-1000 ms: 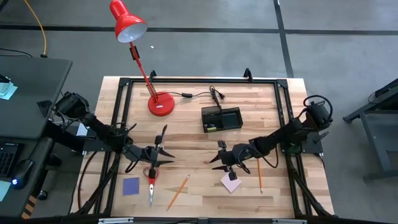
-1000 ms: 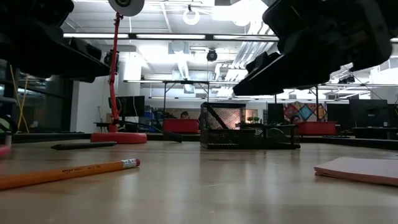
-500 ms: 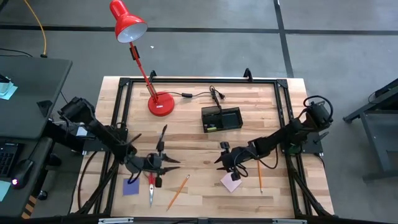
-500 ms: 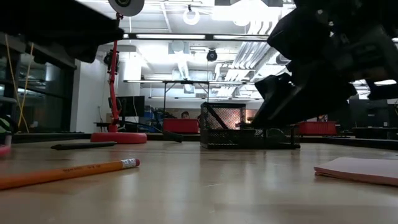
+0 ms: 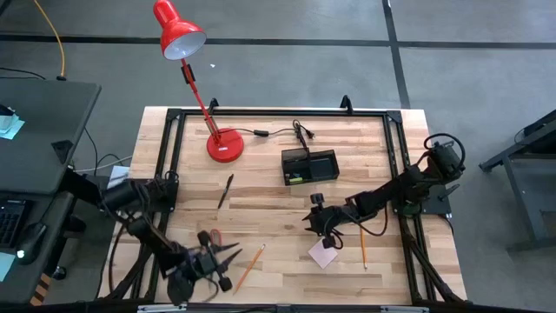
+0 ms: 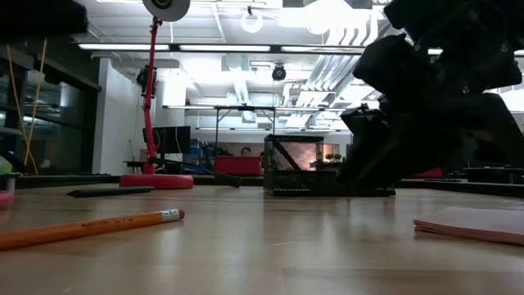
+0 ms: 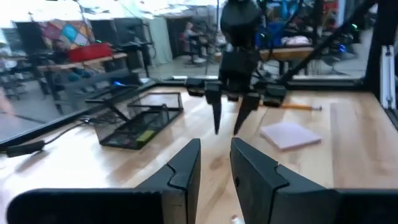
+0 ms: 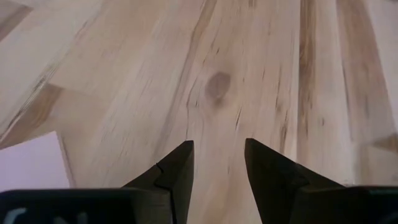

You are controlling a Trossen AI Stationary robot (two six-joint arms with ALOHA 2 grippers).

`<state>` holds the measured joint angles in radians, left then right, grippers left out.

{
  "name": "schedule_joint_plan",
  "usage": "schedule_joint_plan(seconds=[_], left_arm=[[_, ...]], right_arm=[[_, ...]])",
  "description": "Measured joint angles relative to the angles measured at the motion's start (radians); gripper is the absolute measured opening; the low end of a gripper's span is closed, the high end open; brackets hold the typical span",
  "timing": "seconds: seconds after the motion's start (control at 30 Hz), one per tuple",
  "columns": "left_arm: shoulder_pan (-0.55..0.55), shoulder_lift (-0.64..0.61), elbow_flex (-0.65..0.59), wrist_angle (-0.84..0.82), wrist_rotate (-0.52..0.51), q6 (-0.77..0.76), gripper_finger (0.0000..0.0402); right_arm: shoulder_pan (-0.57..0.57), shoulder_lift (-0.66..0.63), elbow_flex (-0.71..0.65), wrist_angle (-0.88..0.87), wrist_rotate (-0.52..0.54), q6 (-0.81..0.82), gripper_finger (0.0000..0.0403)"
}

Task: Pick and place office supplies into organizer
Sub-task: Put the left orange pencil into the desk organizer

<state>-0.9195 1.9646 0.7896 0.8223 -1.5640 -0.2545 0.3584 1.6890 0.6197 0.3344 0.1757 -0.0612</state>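
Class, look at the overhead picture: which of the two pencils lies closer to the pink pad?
The pencil lying just right of the pink pad; the other pencil lies farther left.

The pencil (image 6: 90,227) lying on the table carries a line of small dark print along its barrel, too small to read. No other lettering is legible.

My overhead feed is bright and even, with soft shadows on the table (image 5: 278,187). At table level, ceiling lights (image 6: 254,20) glare; near foreground looks blurred.
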Motion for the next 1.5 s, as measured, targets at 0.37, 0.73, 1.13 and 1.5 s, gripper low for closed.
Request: schedule_joint_plan(seconds=[0.37,0.73,1.13,1.5], left_arm=[[0.031,0.196,0.316,-0.096,-0.001,0.006,0.0078],[0.023,0.246,0.356,-0.311,0.142,-0.176,0.0078],[0.031,0.247,0.356,-0.656,0.172,-0.660,0.0079],[0.138,0.245,0.356,-0.778,0.497,-0.762,0.0079]], right_arm=[[0.002,0.000,0.000,-0.056,-0.029,0.010,0.0133],[0.025,-0.007,0.004,-0.190,-0.042,0.073,0.0133],[0.132,-0.005,0.001,-0.170,-0.024,0.110,0.0133],[0.157,-0.026,-0.002,-0.183,-0.015,0.124,0.0133]])
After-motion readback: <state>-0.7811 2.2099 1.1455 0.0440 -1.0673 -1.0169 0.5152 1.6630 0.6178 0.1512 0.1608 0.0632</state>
